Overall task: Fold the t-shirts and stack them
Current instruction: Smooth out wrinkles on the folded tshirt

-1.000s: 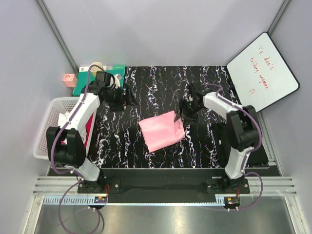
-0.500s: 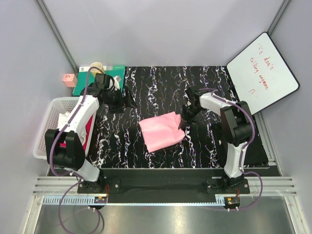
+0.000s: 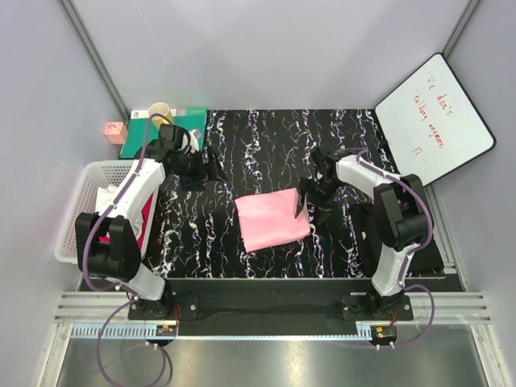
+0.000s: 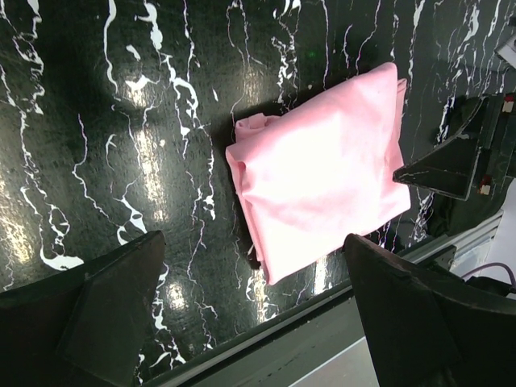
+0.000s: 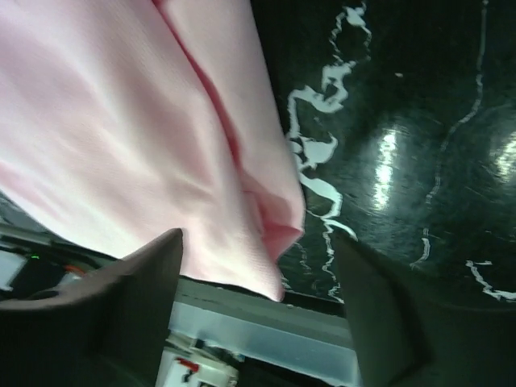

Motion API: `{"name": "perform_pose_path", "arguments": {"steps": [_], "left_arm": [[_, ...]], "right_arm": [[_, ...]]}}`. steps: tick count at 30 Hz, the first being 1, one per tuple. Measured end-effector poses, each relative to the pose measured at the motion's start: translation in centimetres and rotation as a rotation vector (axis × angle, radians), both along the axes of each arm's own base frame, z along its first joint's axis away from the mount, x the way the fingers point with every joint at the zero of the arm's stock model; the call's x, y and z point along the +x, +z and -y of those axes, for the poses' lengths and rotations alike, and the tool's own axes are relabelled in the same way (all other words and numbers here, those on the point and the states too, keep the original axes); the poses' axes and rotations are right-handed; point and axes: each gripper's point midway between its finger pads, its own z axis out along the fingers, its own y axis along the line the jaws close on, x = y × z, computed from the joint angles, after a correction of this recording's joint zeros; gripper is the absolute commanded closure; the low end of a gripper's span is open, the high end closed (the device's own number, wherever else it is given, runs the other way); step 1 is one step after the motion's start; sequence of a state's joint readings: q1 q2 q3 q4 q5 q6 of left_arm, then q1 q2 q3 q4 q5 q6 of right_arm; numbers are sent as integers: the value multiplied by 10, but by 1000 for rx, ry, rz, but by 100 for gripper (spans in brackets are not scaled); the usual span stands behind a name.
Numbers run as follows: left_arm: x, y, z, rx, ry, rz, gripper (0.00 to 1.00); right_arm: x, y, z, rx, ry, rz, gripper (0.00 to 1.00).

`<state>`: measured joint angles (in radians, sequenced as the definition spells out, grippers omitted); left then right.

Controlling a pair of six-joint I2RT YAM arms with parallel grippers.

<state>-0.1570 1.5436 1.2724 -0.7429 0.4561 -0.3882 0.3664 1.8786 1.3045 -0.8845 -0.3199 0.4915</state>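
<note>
A light pink t-shirt (image 3: 272,219) lies folded on the black marbled table (image 3: 258,145), near the middle. It also shows in the left wrist view (image 4: 322,181) and the right wrist view (image 5: 121,137). My right gripper (image 3: 307,201) is open at the shirt's right edge, low over the table. The shirt's corner lies between its jaws (image 5: 258,298), ungripped. My left gripper (image 3: 207,171) is open and empty, up and left of the shirt (image 4: 258,322). A white t-shirt (image 3: 108,196) and a magenta-red t-shirt (image 3: 148,214) lie in the white basket (image 3: 74,211) at the left.
A green mat (image 3: 179,122), a yellow cup (image 3: 160,110) and a small pink box (image 3: 115,131) sit at the back left. A whiteboard (image 3: 434,117) leans at the back right. The table's front edge (image 4: 266,347) runs just below the shirt.
The right gripper has moved a little toward the near side along the shirt's right edge. The pink shirt has shifted slightly right and lies flatter. The left arm has barely moved.
</note>
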Motion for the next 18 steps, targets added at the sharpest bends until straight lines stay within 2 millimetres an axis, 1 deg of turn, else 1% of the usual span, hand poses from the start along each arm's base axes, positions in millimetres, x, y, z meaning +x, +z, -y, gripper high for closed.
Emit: {"name": "perform_pose_path", "arguments": {"steps": [1, 2, 3, 5, 6, 7, 8, 9, 10, 11, 12, 13, 14, 16, 18], "left_arm": [[-1, -1, 1, 1, -2, -4, 1], [-3, -3, 1, 1, -5, -9, 1], [-5, -6, 2, 4, -11, -15, 1], [-9, -10, 3, 8, -20, -27, 1], [-11, -13, 3, 10, -24, -33, 1], [-15, -17, 3, 13, -30, -42, 1], [-19, -20, 4, 15, -34, -52, 1], [-24, -24, 4, 19, -39, -63, 1], [-28, -28, 3, 22, -43, -75, 1], [-33, -32, 3, 25, -47, -89, 1], [-36, -35, 3, 28, -51, -100, 1], [-39, -39, 4, 31, -55, -110, 1], [-42, -42, 4, 34, -60, -119, 1], [-46, -46, 4, 39, -69, -129, 1], [-50, -49, 5, 43, -79, -135, 1]], "right_arm": [[-4, -1, 3, -14, 0, -7, 0], [-7, 1, 6, -22, 5, -8, 0], [-10, 6, 8, -25, 13, 3, 0], [-10, 30, 9, -4, 20, 70, 0], [-8, 47, 8, 23, 22, 129, 0], [-6, 63, 6, 49, 23, 185, 9], [-6, 84, 4, 88, 22, 261, 27], [-7, 110, 0, 153, 23, 357, 59], [-10, 128, -4, 208, 26, 427, 90], [-14, 139, -7, 252, 28, 470, 100], [-18, 147, -13, 319, 22, 499, 100], [-24, 149, -20, 386, 19, 513, 100], [-28, 145, -27, 446, 10, 499, 100], [-32, 124, -42, 551, -2, 435, 100], [-36, 84, -58, 647, -40, 303, 100]]}}
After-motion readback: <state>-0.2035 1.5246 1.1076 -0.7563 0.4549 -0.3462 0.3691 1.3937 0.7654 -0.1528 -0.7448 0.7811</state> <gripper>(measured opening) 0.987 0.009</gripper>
